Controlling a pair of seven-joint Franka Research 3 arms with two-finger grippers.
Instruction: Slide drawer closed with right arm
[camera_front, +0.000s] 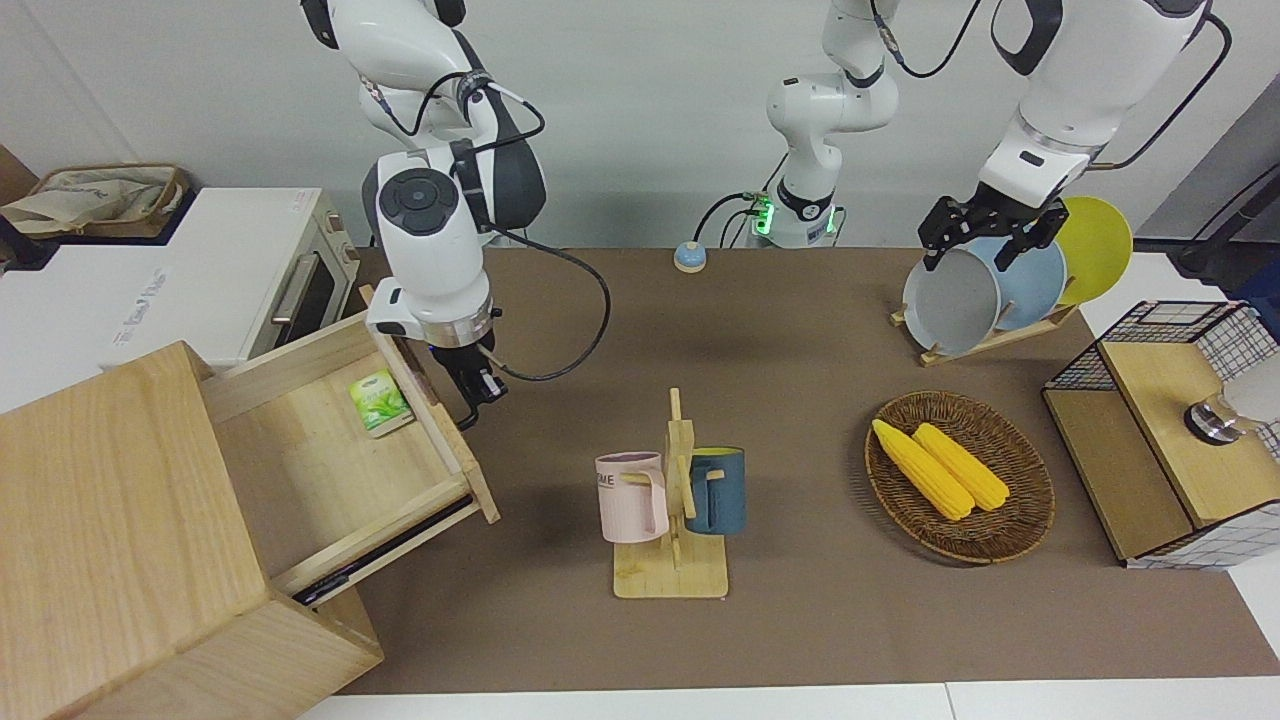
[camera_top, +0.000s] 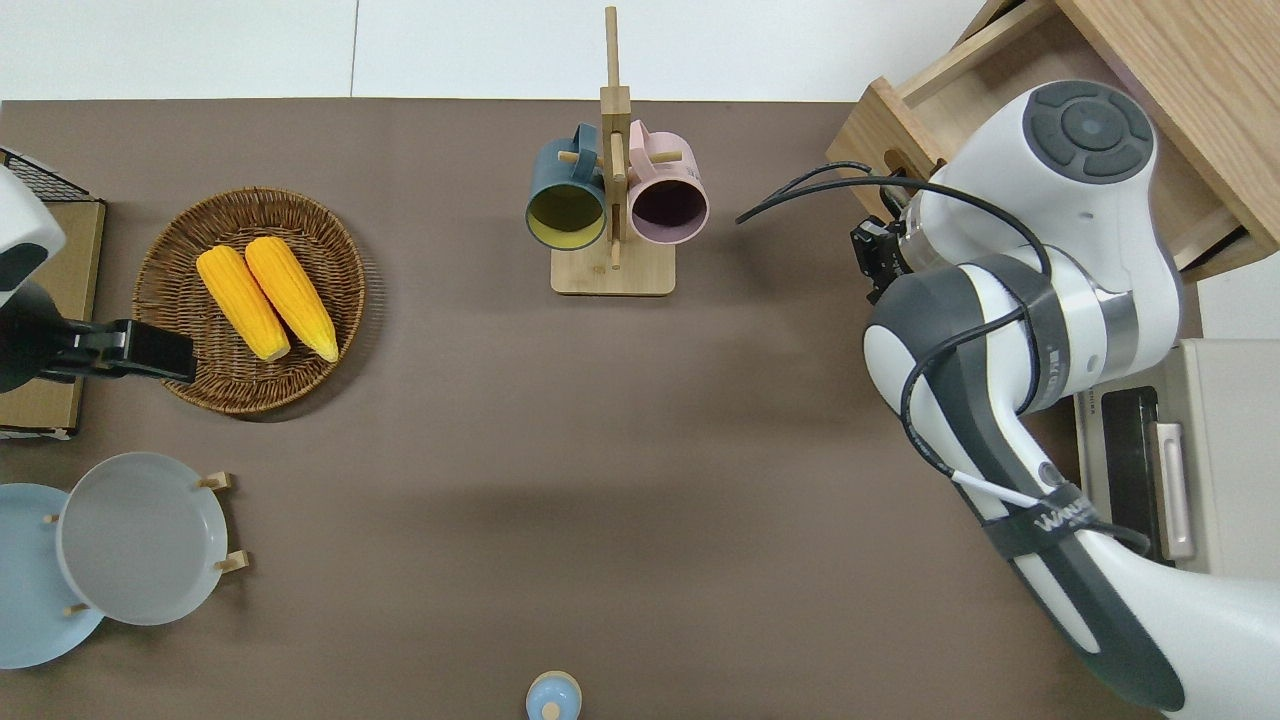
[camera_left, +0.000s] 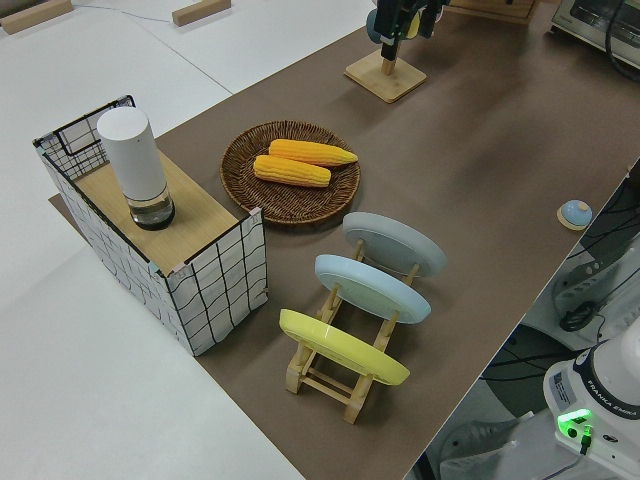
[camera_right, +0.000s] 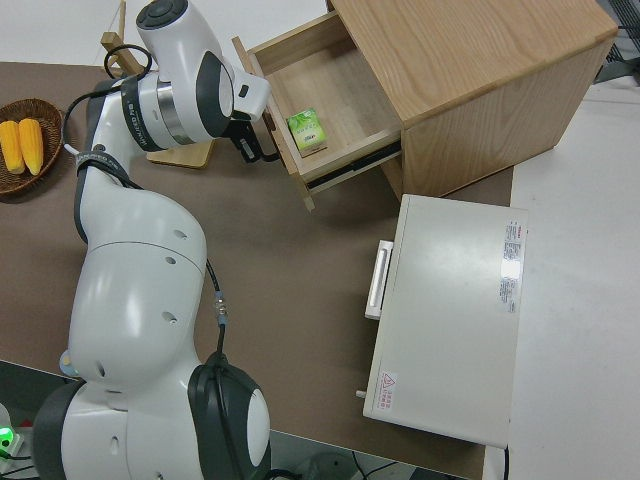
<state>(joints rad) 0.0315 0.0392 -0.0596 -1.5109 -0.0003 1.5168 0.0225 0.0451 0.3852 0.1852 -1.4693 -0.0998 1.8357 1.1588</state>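
The pale-wood drawer (camera_front: 330, 460) stands partly out of the box cabinet (camera_front: 110, 530) at the right arm's end of the table; it also shows in the overhead view (camera_top: 900, 110) and the right side view (camera_right: 330, 95). A green packet (camera_front: 380, 402) lies inside it. My right gripper (camera_front: 478, 390) is low at the drawer's front panel (camera_front: 445, 420), against the black loop handle, with its fingers together. In the right side view the right gripper (camera_right: 262, 150) sits right at the handle. In the overhead view the arm hides it. The left arm is parked.
A mug rack (camera_front: 672, 500) with a pink and a blue mug stands beside the drawer front. A white toaster oven (camera_front: 200, 280) is nearer the robots than the cabinet. A corn basket (camera_front: 958, 475), plate rack (camera_front: 985, 290) and wire-mesh shelf (camera_front: 1170, 430) stand toward the left arm's end.
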